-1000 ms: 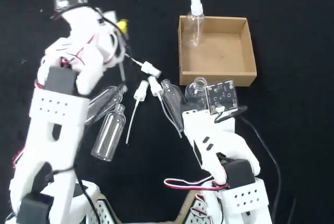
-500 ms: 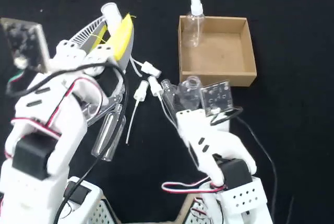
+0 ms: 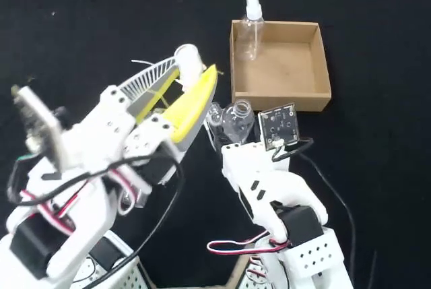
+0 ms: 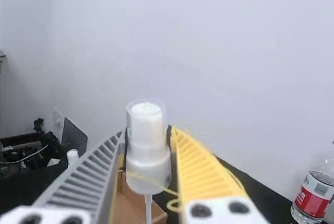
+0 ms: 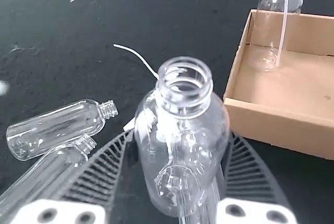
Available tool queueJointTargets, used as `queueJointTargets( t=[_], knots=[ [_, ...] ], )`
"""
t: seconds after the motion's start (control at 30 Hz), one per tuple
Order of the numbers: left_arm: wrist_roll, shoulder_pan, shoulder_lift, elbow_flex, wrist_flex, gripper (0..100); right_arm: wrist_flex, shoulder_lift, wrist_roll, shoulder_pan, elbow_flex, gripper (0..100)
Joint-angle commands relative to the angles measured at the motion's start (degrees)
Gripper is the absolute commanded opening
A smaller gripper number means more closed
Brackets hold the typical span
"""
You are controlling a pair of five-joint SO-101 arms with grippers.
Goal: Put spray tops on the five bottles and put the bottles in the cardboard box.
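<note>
Up above the black table (image 3: 377,46), the left gripper (image 3: 188,67) was raised off the surface with its white and yellow jaws clamped on a white spray top (image 3: 186,56). In the left wrist view that spray top (image 4: 147,151) sat upright between the ribbed fingers (image 4: 201,166) of the left gripper (image 4: 148,138), its thin tube hanging down between them. Close by, the right gripper (image 3: 236,126) was closed around a clear open bottle (image 3: 237,115), which it held upright just in front of the cardboard box (image 3: 281,100). From the right wrist view, the open bottle (image 5: 180,135) stood between the jaws of the right gripper (image 5: 181,143) with its bare mouth facing up. The cardboard box (image 5: 271,125) lay just beyond it on the cloth, and a capped bottle (image 3: 250,29) stood upright in the far corner of the box, on the side nearer the left arm. Two uncapped bottles (image 5: 57,127) lay on their sides on the table next to the right gripper, close together. A thin white tube (image 5: 136,57) curved across the cloth beyond the held bottle.
</note>
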Motion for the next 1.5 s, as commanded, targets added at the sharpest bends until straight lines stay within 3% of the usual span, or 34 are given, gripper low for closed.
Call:
queueJointTargets(
  t=[0.0, 0.27, 0.47, 0.63, 0.83, 1.17, 1.47],
  knots=[
    [-0.79, 0.31, -0.88, 0.22, -3.78, 4, -1.41, -0.22, -0.53, -0.70, -0.04, 17.6],
    [-0.88, 0.31, 0.18, 5.49, -9.76, 5, -1.05, -1.27, -0.53, -0.97, 0.04, 17.6],
    [-0.88, 0.66, 0.09, 5.41, -9.76, 5, 4.04, -12.09, 0.00, -5.63, 1.89, 17.6],
    [-0.88, 0.66, 0.18, 5.41, -9.76, 5, 4.31, -24.31, 6.07, -5.89, 8.13, 17.4],
    [-0.88, 0.66, 1.76, 4.97, -9.32, 5, 4.40, -25.36, 6.42, -8.70, 9.10, 17.3],
    [-3.87, 0.75, 17.32, -14.11, 8.70, 5, 4.40, -25.36, 6.42, -8.62, 9.10, 17.3],
    [-3.96, 0.75, 21.98, -14.55, 7.21, 5, 4.40, -25.36, 6.42, -8.62, 9.10, 17.3]
  ],
)
